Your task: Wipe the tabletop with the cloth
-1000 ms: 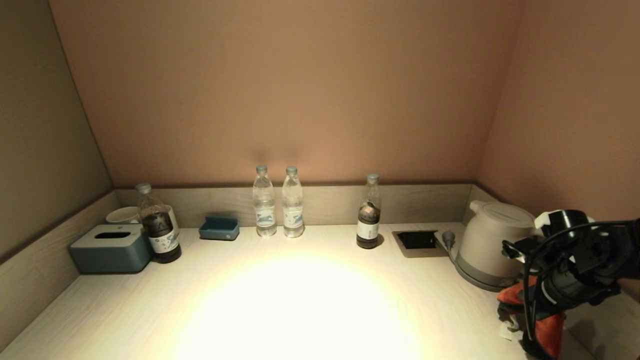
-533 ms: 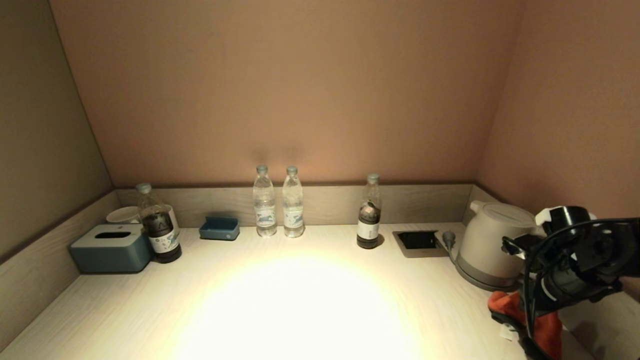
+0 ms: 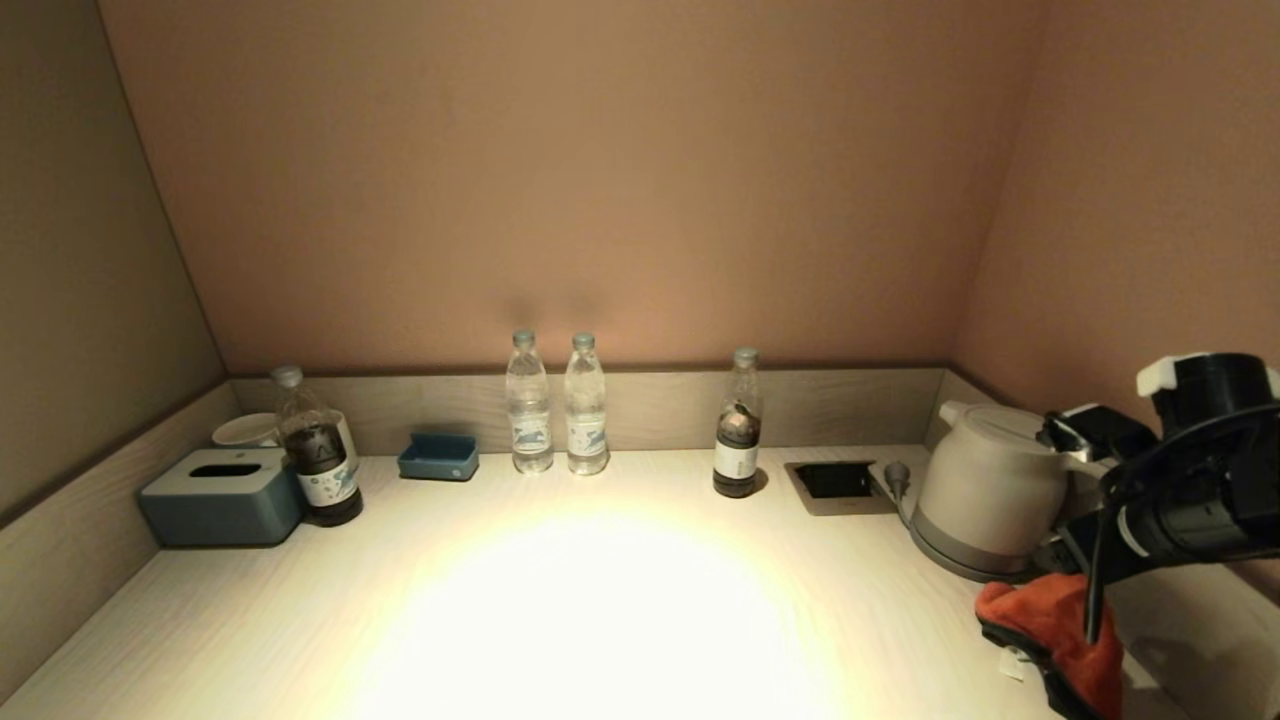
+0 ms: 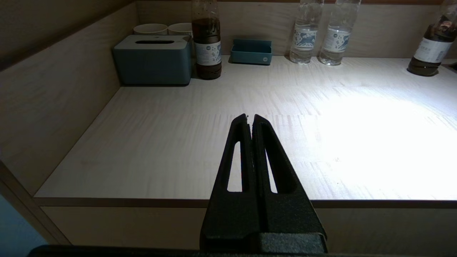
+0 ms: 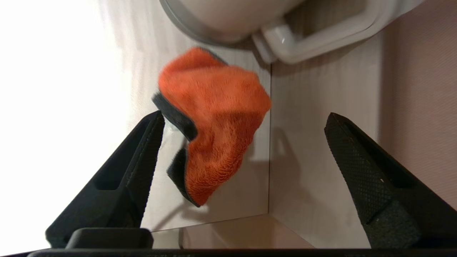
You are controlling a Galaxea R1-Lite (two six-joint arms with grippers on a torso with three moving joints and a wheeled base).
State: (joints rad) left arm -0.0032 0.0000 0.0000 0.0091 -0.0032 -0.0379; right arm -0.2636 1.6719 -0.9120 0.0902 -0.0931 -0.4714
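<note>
Head view showed a row of containers along the back ledge: a dark drink bottle (image 3: pixel 316 455) at the left of the frame, partly filled with dark liquid, stood just beside a blue tissue box (image 3: pixel 221 496), with two white cups (image 3: pixel 247 429) behind them. To their right sat a small blue tray (image 3: pixel 438 457); its contents could not be made out. Two water bottles (image 3: pixel 556 405) holding clear liquid stood side by side near the middle, and another dark bottle (image 3: pixel 738 431), also part full, stood further right, near a recessed socket box (image 3: pixel 838 482). A white kettle (image 3: pixel 985 487) sat on its base at the right of the frame. The right gripper (image 5: pixel 246 125) hung above the lower right corner of the tabletop, its jaws spread wide and holding nothing; the orange cloth (image 5: pixel 213 114) lay crumpled on the tabletop below, between the fingertips in the right wrist view, just beside the kettle and against the side ledge. The left gripper (image 4: pixel 250 119) was parked at the front edge of the table, its fingers pressed together on nothing. The pale wood tabletop (image 3: pixel 600 600) carried a bright pool of light at its centre, and plain brownish walls (image 3: pixel 600 180) enclosed the alcove.
</note>
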